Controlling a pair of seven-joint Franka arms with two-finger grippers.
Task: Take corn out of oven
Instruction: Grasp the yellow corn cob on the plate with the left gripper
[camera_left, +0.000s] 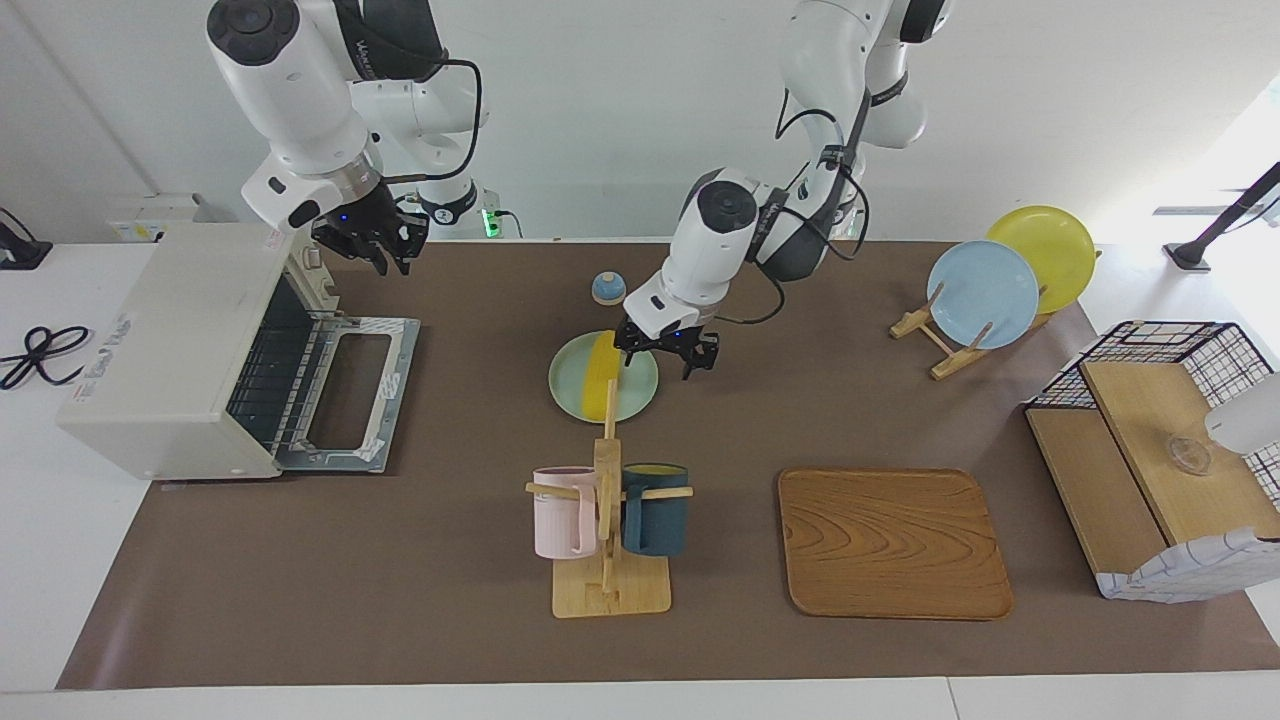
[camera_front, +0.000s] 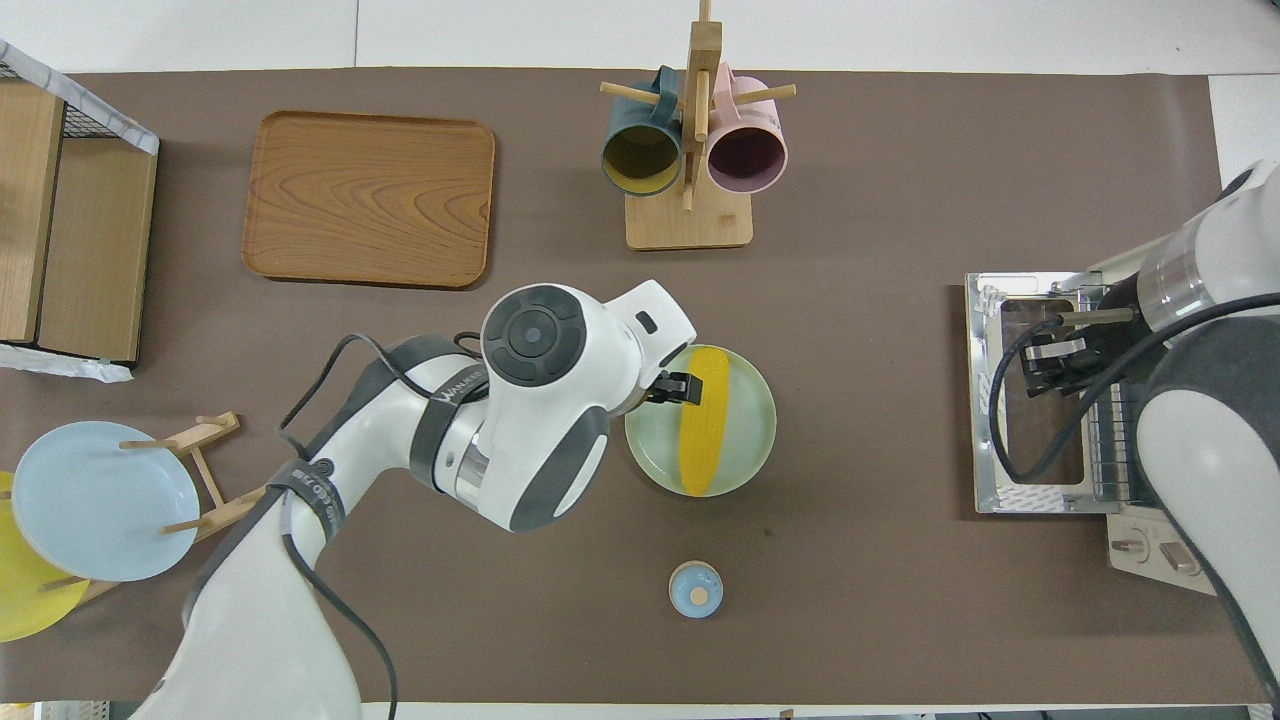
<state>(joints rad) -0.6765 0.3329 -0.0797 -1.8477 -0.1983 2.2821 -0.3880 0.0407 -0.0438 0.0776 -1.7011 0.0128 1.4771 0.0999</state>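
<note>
Corn already out of oven, lying on the green plate mid-worktop; oven door down, rack looks empty. Left tool, fingers spread, empty, hangs over the plate's 3 o'clock edge in the facing view; next it must drop and straddle the cob. Right tool above the oven's open door, grip state unclear; open room around the plate except the mug rack at 6 o'clock.

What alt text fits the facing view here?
Corn lies on a pale green plate mid-table, the left gripper above the plate. The oven stands open, the right gripper above it.
</note>
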